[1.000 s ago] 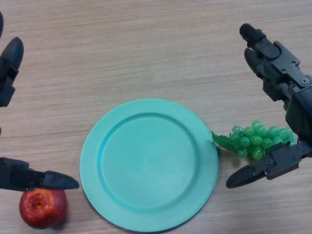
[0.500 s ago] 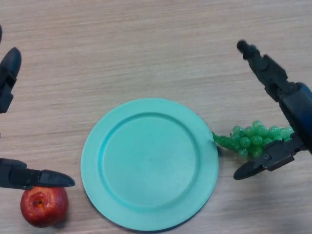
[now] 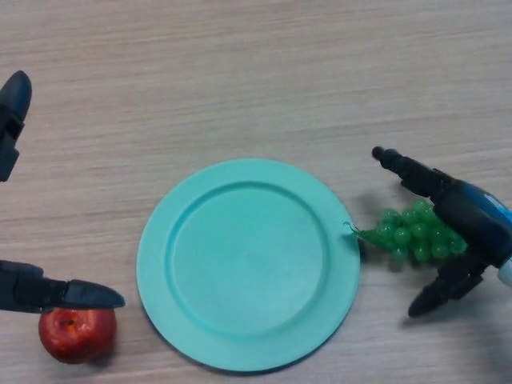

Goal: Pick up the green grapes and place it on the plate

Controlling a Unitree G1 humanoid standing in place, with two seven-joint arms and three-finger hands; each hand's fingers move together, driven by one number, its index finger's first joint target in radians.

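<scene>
A bunch of green grapes (image 3: 412, 236) lies on the wooden table, its stem end touching the right rim of the teal plate (image 3: 248, 264). My right hand (image 3: 468, 220) hovers over the bunch's right end, open, with fingers reaching past the far side and the thumb (image 3: 440, 290) spread out on the near side. The right end of the bunch is hidden under the hand. My left hand (image 3: 32, 292) shows at the left edge, open and holding nothing.
A red apple (image 3: 76, 334) sits at the lower left, just below my left thumb and left of the plate.
My right hand has come down and turned over the grapes, now straddling the bunch. The grapes, plate and left hand have barely moved.
</scene>
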